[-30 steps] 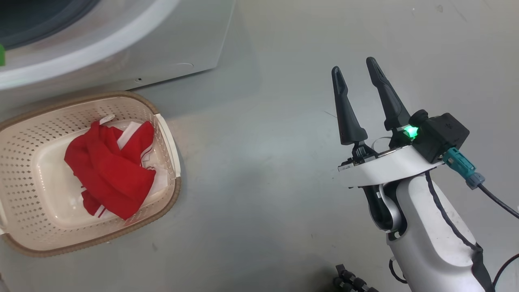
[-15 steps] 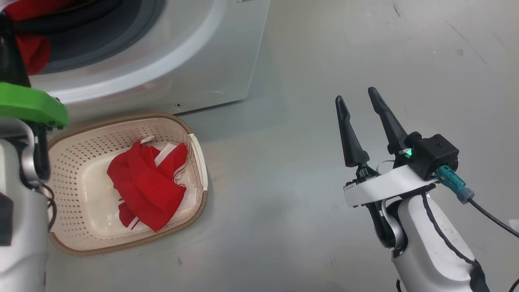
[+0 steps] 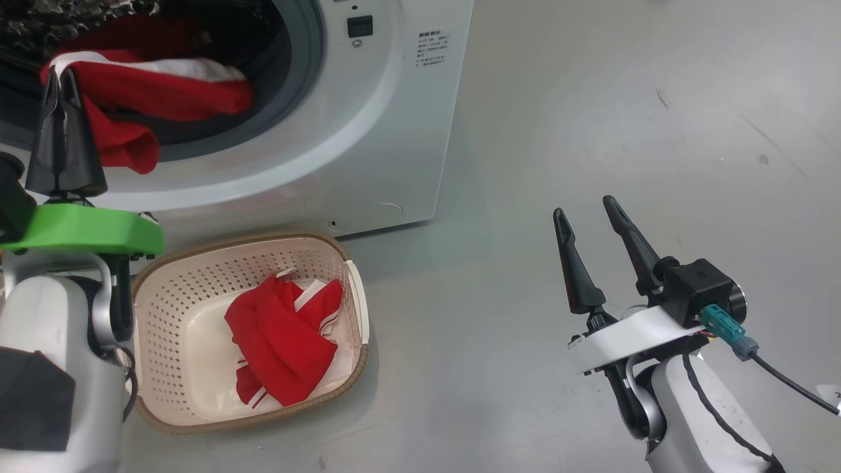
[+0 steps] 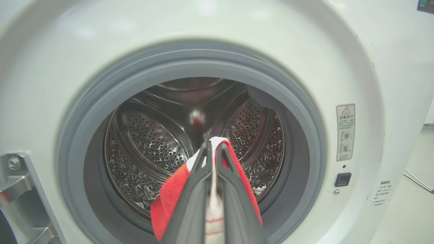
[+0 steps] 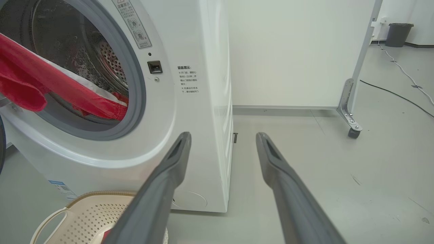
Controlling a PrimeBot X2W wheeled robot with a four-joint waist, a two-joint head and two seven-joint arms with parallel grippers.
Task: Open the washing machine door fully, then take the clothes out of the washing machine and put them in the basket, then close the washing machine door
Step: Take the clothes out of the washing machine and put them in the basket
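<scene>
Clamping a red garment [image 3: 164, 95] with white trim between the tightly closed fingers of the left gripper [image 4: 213, 145], just in front of the round mouth of the washing machine [image 3: 394, 131]. Draped across the grey rubber ring [image 4: 84, 128] there, partly inside the steel drum [image 4: 149, 135], partly hanging out over the lower lip.

Holding the right gripper [image 3: 585, 207] with its two fingers spread wide and nothing between them, above bare floor [image 3: 624, 98] to the right of the washing machine and well apart from its front.

Placed just in front of the washing machine, below the mouth: a cream basket [image 3: 197, 289] with holes in its sides and a brown rim. Lying crumpled on its bottom, a second red garment [image 3: 282, 341] with white stripes.

Fixed to the washing machine's front left of the mouth, a shiny metal hinge [image 4: 13, 183]. Set into the front right of the mouth, a small black latch slot [image 4: 342, 179], with a warning label [image 4: 345, 132] just above it.

Standing further right of the washing machine, a white panel [image 5: 288, 51] on a castor, with a dark bin [image 5: 398, 34] beyond.
</scene>
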